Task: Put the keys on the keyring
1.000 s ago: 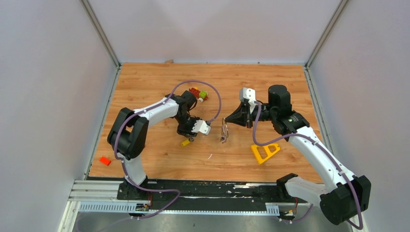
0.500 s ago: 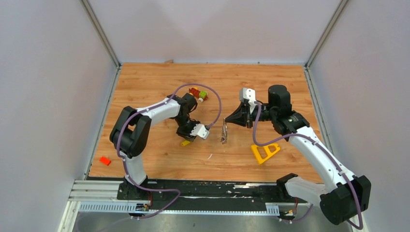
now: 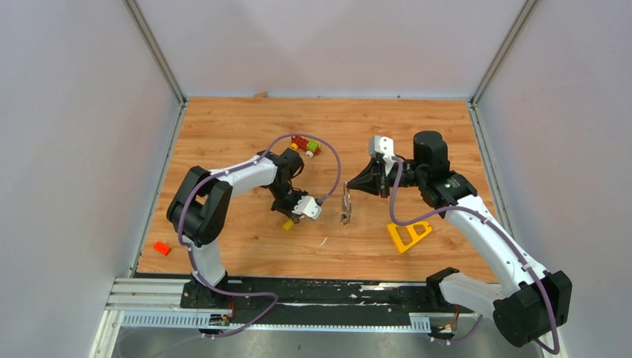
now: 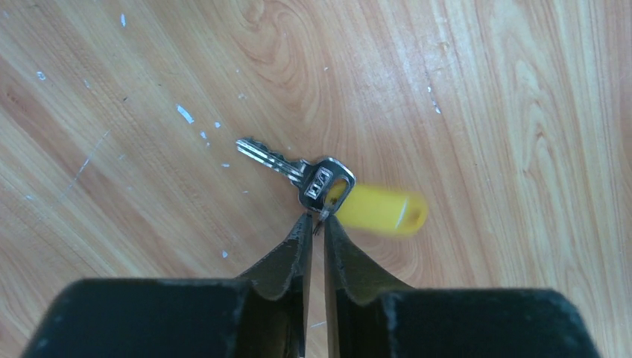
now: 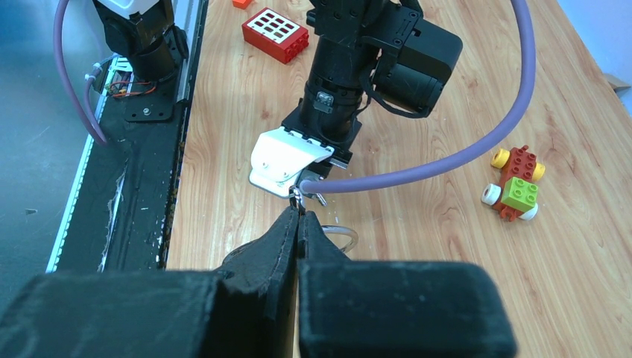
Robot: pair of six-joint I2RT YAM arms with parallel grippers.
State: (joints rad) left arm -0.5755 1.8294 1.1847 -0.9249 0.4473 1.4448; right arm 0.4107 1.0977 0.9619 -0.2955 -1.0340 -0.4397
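Keys (image 3: 345,208) are seen in two places. A small bunch is hung from the keyring (image 5: 344,236), which is pinched in the fully closed jaws of the right gripper (image 5: 299,214) and held up near the middle of the table (image 3: 238,127). Held so, the ring is judged to be offered in the air so that another key can be threaded onto it.

Just to the left, the yellow-tagged key (image 4: 326,180) is laid flat on the boards, with its blade pointed away from its tag (image 4: 378,211), which is rendered blurred. The left gripper (image 4: 316,222) is set right at the join of key head and tag. Its jaws are drawn almost together, with only a thin slit left between them. Whether the key is actually pinched cannot be told. The join is probably chosen because little else on so flat a piece offers an edge.

The table is of pale wood-grain board, flecked with small white marks around the key. A toy car (image 3: 306,145) is left at the far middle, a yellow triangle (image 3: 408,236) to the near right and a red block (image 3: 161,247) at the near left. The space is closed in by plain pale walls on three sides, and a black rail is run along the near edge.
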